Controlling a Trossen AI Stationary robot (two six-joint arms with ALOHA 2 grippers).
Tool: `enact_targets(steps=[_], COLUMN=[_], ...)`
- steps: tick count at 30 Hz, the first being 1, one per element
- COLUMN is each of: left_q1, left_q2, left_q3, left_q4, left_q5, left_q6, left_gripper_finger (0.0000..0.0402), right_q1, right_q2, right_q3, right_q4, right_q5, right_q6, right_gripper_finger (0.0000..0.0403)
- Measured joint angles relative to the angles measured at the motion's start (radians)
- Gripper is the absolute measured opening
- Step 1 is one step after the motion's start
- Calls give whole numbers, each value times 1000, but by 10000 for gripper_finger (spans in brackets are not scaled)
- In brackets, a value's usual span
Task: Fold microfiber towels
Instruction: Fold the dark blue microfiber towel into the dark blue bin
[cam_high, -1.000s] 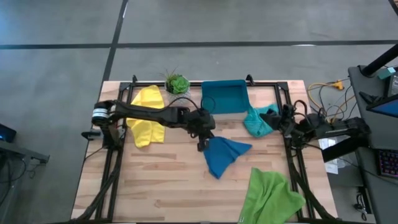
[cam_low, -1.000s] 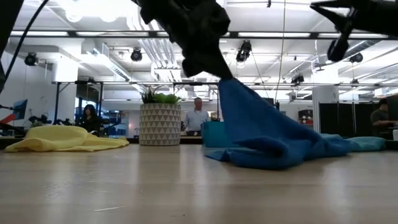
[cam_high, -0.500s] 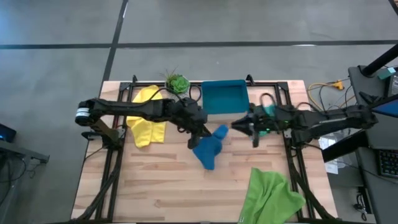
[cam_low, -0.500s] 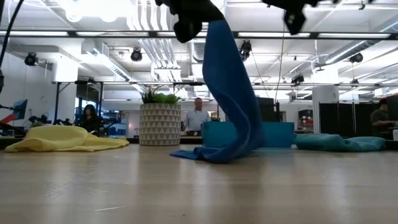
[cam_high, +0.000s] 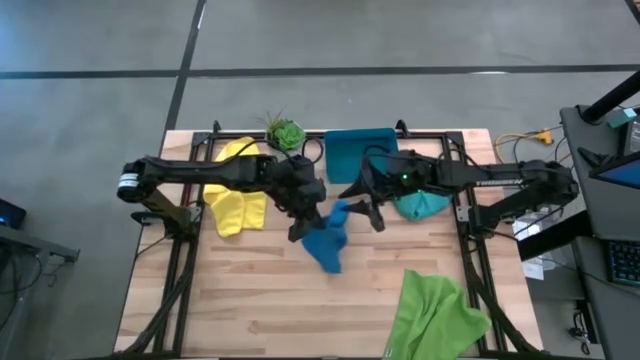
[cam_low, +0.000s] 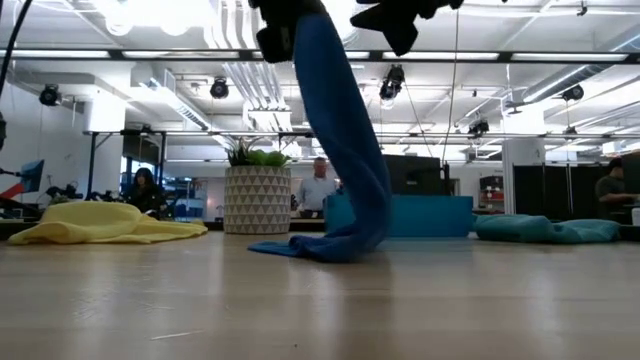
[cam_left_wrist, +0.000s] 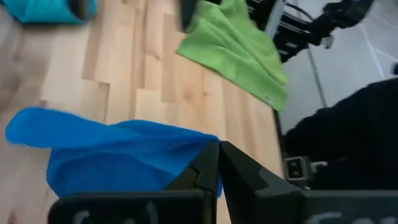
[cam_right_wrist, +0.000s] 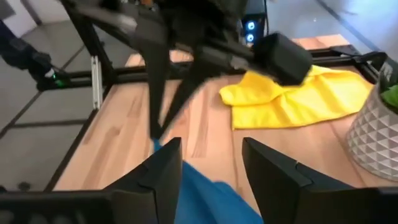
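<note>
Left gripper (cam_high: 300, 232): pinched on a corner of the blue towel (cam_high: 325, 243), now lifted higher than a second ago; cloth hangs long, lower end on the table (cam_high: 250, 300).
Right gripper (cam_high: 362, 205): has swung in from beside the teal towel (cam_high: 420, 205); fingers (cam_right_wrist: 165, 168) now spread, flanking the blue cloth, not yet closed.
Reading: second corner grab is likely next.
Yellow towel (cam_high: 235, 190), green towel (cam_high: 435, 315): untouched.

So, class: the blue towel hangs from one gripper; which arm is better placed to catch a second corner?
The right. Its gripper is open and hovers beside the hanging blue towel, while the left gripper is shut on the towel's top and holding it up.
</note>
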Motion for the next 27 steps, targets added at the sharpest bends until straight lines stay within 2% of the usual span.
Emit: enact_targets(steps=[5, 12, 18, 22, 24, 26, 27], left_q1=[-3, -56, -174, -214, -199, -170, -156], left_q2=[-10, -4, 59, 106, 116, 122, 123], left_q3=[151, 364, 380, 361, 350, 348, 346], left_q4=[-106, -82, -32, -9, -80, -215, -298], left_q5=[45, 99, 207, 294, 278, 180, 100], left_q6=[-3, -81, -206, -192, -142, -59, -12], left_gripper_finger=[0, 0, 0, 0, 0, 0, 0], right_q1=[-27, -64, -64, -63, -62, -62, -62], right_q2=[-86, -302, -456, -532, -557, -574, -580], right_q3=[11, -114, -214, -267, -289, -303, -308], right_q4=[-114, -123, -126, -122, -123, -122, -122], right_q5=[4, 11, 11, 11, 11, 11, 10], right_q6=[-48, 13, 131, 204, 229, 257, 269], right_gripper_finger=[140, 119, 110, 109, 109, 109, 108])
